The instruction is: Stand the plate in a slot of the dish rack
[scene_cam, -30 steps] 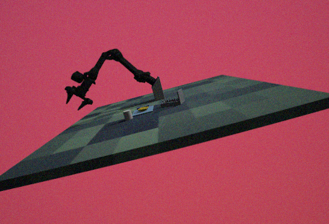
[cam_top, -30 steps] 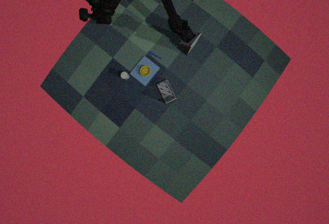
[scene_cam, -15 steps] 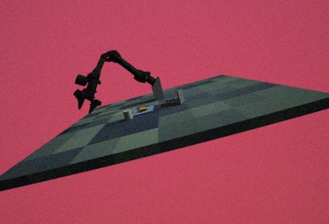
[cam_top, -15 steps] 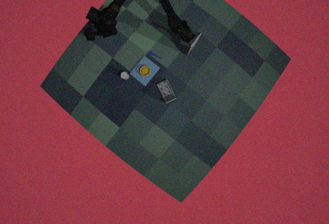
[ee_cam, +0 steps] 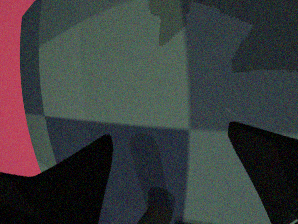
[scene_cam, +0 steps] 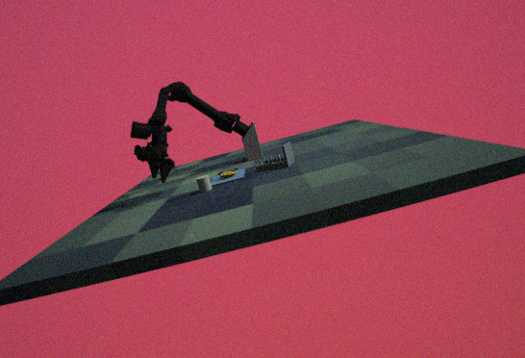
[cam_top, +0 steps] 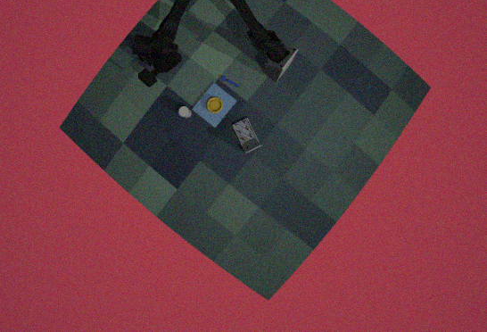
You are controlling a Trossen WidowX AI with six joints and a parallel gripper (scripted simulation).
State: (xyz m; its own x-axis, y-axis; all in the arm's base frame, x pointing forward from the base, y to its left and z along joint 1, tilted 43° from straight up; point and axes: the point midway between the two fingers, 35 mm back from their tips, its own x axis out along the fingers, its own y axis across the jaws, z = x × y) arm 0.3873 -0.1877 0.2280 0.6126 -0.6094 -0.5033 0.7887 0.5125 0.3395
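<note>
Plate: round yellow dish, lying on a flat blue square, probably awaiting our grasp.
Pincer: black gripper, spread, probably to admit the rim.

Yellow round plate, flat on a blue square; grey slotted dish rack.

On the patchwork surface: one yellow plate, one blue mat, one dish rack, one pale cylinder, one small blue object, and one black arm with two fingers.
</note>
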